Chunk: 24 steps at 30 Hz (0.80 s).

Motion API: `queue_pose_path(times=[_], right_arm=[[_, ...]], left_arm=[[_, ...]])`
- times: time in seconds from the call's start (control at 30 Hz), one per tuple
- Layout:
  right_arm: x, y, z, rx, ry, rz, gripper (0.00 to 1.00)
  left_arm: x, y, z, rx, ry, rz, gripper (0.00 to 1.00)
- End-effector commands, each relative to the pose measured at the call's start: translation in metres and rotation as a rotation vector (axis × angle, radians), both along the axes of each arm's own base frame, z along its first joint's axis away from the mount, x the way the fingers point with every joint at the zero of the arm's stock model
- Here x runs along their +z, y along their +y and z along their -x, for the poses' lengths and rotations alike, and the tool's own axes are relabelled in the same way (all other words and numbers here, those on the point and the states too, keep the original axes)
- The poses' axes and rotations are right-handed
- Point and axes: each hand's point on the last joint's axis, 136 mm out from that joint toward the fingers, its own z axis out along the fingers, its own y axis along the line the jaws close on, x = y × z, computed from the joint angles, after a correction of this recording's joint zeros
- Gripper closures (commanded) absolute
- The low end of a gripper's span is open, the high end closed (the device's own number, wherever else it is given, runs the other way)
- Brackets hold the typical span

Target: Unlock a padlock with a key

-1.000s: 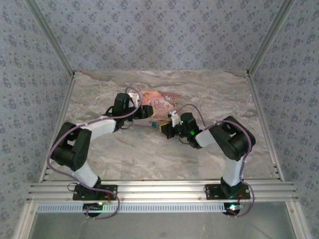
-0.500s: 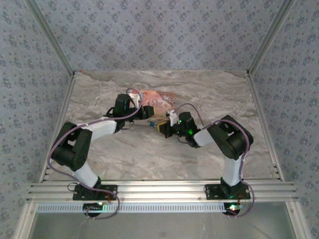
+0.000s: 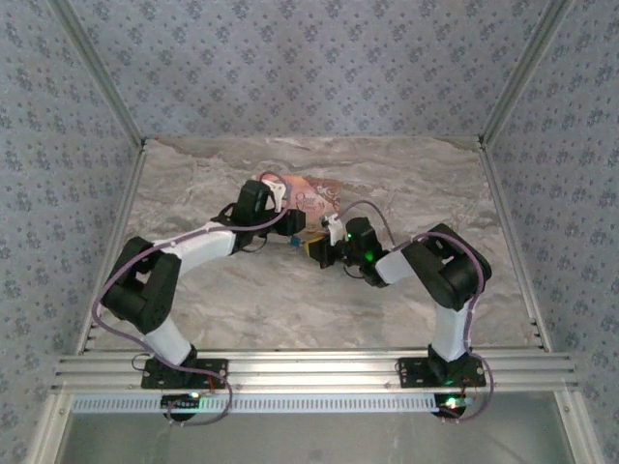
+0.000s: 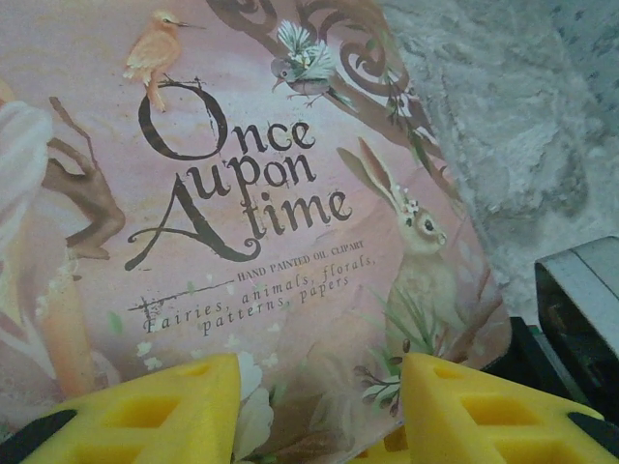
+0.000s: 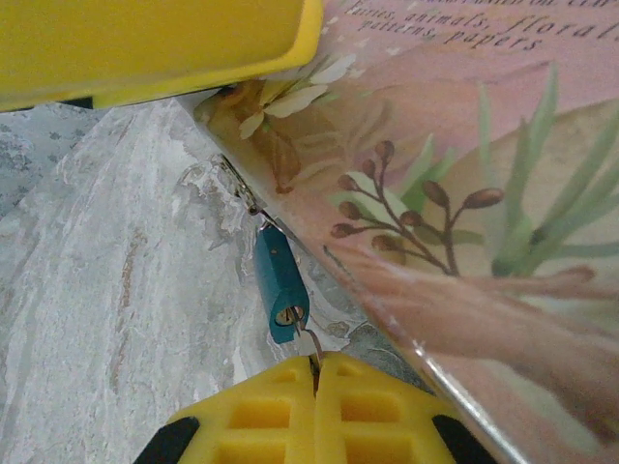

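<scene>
I can make out the padlock; it is the teal thing at the edge of the pink packet (image 4: pixel 242 193), just above the right gripper's fingertips in the right wrist view. The padlock lies with its long axis nearly up-down there, directly above the right gripper (image 5: pixel 314 372), which is closed tight on the small key at its keyhole, so this arm is nearer. The left gripper (image 4: pixel 319 387) hangs over the packet's edge, fingers half apart, and I cannot tell if they hold something.
</scene>
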Motion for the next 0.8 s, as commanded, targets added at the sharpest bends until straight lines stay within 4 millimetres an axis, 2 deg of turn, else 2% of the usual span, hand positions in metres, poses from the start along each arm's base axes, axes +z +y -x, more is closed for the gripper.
queue_pose_path(times=[0.0, 0.23, 0.6, 0.77], right_arm=[[0.019, 0.011, -0.006, 0.012, -0.05, -0.024, 1.0], [0.027, 0.014, -0.007, 0.009, -0.05, -0.06, 1.0], [0.026, 0.017, -0.007, -0.005, -0.045, -0.072, 1.0], [0.025, 0.019, -0.008, -0.011, -0.041, -0.08, 1.0]], left_arm=[[-0.077, 0.027, 0.046, -0.014, 0.261, -0.223, 0.52], [-0.086, 0.02, 0.055, -0.047, 0.324, -0.249, 0.52], [-0.1, 0.019, 0.067, -0.077, 0.408, -0.369, 0.52], [-0.105, 0.014, 0.073, -0.091, 0.429, -0.368, 0.53]])
